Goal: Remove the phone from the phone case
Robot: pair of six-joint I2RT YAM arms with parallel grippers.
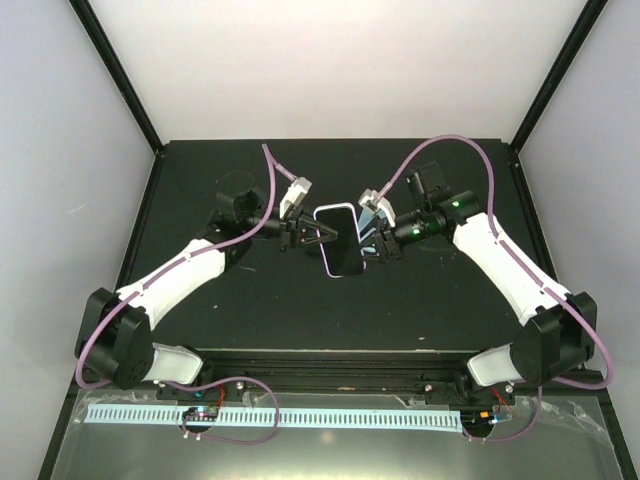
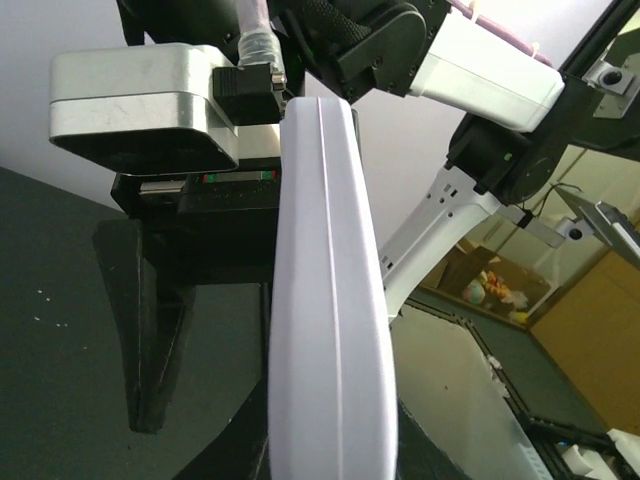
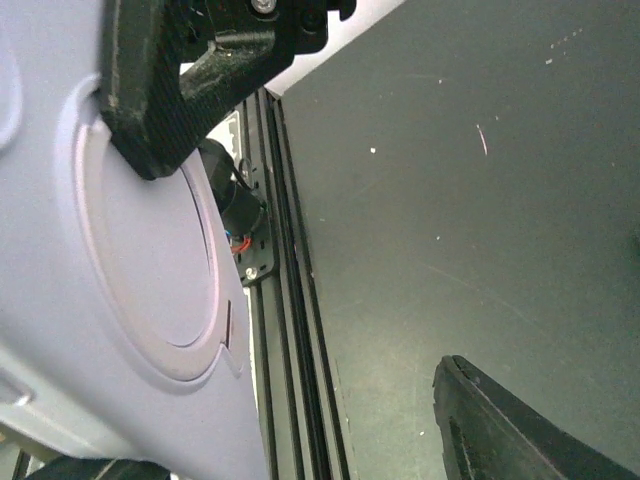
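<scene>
Right gripper [image 1: 376, 243] spreads wide, one finger [image 3: 170, 90] braced against the back of the lilac phone case [image 3: 120, 260], seemingly for prying; left gripper [image 1: 318, 237] meets the opposite edge, nearly closed on it; phone [image 1: 343, 243] sits cased, aloft between them.

Left claw [image 1: 330, 238], right claw [image 1: 378, 243]: only the right agape.

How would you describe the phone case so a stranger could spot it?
On the black table, look centre, where the left gripper and right gripper meet. The phone is between them, its dark screen rimmed by the pale lilac case, the only flat rectangle there.
</scene>
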